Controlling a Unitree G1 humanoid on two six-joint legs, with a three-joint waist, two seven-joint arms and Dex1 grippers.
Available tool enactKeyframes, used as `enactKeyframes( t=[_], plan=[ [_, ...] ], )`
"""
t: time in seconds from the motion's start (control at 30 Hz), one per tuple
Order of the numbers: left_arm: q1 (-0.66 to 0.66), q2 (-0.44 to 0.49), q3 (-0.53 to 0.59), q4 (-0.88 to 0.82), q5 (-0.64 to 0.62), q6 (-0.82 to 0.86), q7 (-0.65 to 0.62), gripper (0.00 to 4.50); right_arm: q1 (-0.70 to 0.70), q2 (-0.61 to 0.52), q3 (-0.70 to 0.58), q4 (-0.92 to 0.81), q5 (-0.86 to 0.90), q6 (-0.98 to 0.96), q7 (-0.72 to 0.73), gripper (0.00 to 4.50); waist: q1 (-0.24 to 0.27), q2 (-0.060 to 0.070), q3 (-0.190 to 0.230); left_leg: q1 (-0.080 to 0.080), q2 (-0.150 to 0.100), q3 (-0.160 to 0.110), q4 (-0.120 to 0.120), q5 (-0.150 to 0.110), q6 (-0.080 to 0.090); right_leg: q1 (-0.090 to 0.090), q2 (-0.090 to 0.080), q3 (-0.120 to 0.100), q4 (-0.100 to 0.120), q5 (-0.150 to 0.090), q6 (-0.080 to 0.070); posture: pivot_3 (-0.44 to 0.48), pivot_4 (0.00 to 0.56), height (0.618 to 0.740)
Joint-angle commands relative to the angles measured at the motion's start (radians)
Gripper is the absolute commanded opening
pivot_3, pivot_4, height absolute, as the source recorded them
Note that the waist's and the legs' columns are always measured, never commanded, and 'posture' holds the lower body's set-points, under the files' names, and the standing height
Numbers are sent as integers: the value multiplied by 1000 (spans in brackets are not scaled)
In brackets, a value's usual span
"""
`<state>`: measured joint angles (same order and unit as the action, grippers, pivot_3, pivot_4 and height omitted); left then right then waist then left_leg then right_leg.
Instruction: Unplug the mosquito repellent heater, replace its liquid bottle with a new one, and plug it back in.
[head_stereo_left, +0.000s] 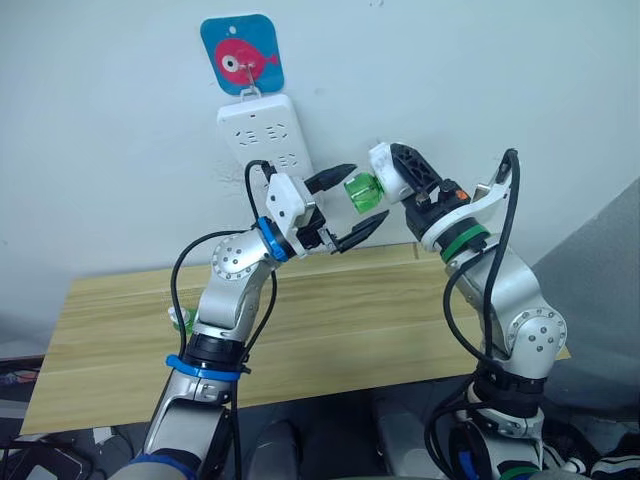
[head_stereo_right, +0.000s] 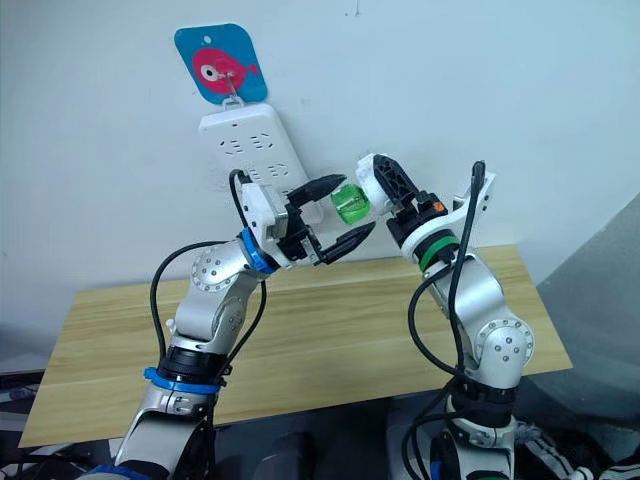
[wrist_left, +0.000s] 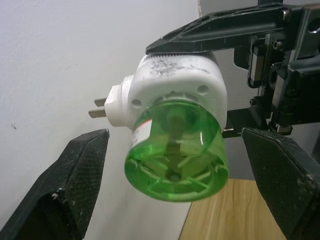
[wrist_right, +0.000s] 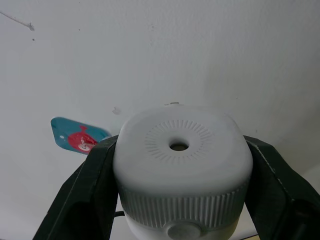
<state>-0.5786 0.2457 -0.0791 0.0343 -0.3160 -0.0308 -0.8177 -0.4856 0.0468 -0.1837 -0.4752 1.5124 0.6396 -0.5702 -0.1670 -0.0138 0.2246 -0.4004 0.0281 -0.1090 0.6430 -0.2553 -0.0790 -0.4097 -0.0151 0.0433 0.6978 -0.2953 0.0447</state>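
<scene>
My right gripper (head_stereo_left: 393, 165) is shut on the mosquito repellent heater (head_stereo_left: 384, 163), a white rounded unit held in the air in front of the wall. Its round vent hole (wrist_right: 178, 146) faces the right wrist camera and two metal prongs (wrist_left: 97, 107) stick out sideways. A green liquid bottle (wrist_left: 175, 155) is still fitted in the heater and points toward my left gripper (head_stereo_left: 370, 192). That gripper is open, its fingers (wrist_left: 75, 185) on either side of the bottle with gaps on both sides.
A long white power strip (head_stereo_left: 265, 135) hangs on the wall from a blue fish hook (head_stereo_left: 242, 55), just behind my left gripper. Below lies a wooden table (head_stereo_left: 330, 320); a small green and white object (head_stereo_left: 180, 318) sits on it, partly hidden by my left arm.
</scene>
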Motion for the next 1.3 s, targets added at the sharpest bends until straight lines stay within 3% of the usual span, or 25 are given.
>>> enactKeyframes(
  t=[0.03, 0.07, 0.17, 0.33, 0.37, 0.63, 0.77, 0.83, 1.07, 1.2, 1.3],
  plan=[
    [-9, -1, 3, -16, -7, -25, -8, 4500, -1, -10, 21, -51, 29, -34, 11, 2967, 0, 0, 0, 0, 0, 0, 0, 0, 0, 0, 0, 0, 0, 0, 0, -215, 182, 725],
    [-9, -3, 4, -17, -10, -22, -7, 4500, -1, -14, 26, -51, 30, -40, 10, 2967, 0, 0, 0, 0, 0, 0, 0, 0, 0, 0, 0, 0, 0, 0, 0, -215, 182, 725],
    [-8, -4, 2, -19, -16, -18, -14, 3871, 0, -22, 37, -52, 34, -53, 9, 2967, 0, 0, 0, 0, 0, 0, 0, 0, 0, 0, 0, 0, 0, 0, 0, -215, 183, 725],
    [-6, -6, 4, -23, -22, -10, -18, 2345, 5, -35, 55, -59, 43, -69, 6, 2967, 0, 0, 0, 0, 0, 0, 0, 0, 0, 0, 0, 0, 0, 0, 0, -215, 187, 725],
    [-6, -5, 5, -22, -20, -11, -19, 2275, 6, -37, 58, -60, 45, -71, 5, 2967, 0, 0, 0, 0, 0, 0, 0, 0, 0, 0, 0, 0, 0, 0, 0, -215, 187, 725],
    [-1, 2, 10, -17, -14, -20, -34, 2275, 25, -73, 76, -70, 77, -79, 18, 2967, 0, 0, 0, 0, 0, 0, 0, 0, 0, 0, 0, 0, 0, 0, 0, -214, 189, 725],
    [16, 14, 4, -26, -13, -35, -66, 2275, 44, -121, 50, -103, 129, -85, 44, 4374, 1, 0, 0, 0, 0, 0, 0, 0, 0, 0, 0, 0, 0, 0, 0, -216, 189, 725],
    [25, 21, 2, -32, -18, -34, -82, 2275, 65, -174, 28, -110, 164, -79, 52, 4500, 2, 0, 0, 0, 0, 0, 0, 0, 0, 0, 0, 0, 0, 0, 0, -217, 190, 725],
    [70, 81, -1, -51, -29, -47, -167, 2275, 169, -505, -101, -41, 338, 24, 174, 4500, 4, 0, 0, 0, 0, 0, 0, 0, 0, 1, 0, 0, -1, 0, 0, -220, 195, 725],
    [134, 138, -15, -75, -30, -99, -266, 2275, 201, -783, -117, 76, 242, 199, 421, 4500, 7, 1, 0, 0, 0, 1, 0, 0, 0, 1, 1, 1, -1, 0, 0, -219, 198, 725],
    [158, 168, -23, -78, -34, -136, -323, 2275, 204, -894, -98, 99, 185, 289, 637, 4500, 10, 1, 0, 1, 1, 2, 0, 0, 1, 1, 2, 2, -1, 0, 0, -214, 201, 725]
  ],
)
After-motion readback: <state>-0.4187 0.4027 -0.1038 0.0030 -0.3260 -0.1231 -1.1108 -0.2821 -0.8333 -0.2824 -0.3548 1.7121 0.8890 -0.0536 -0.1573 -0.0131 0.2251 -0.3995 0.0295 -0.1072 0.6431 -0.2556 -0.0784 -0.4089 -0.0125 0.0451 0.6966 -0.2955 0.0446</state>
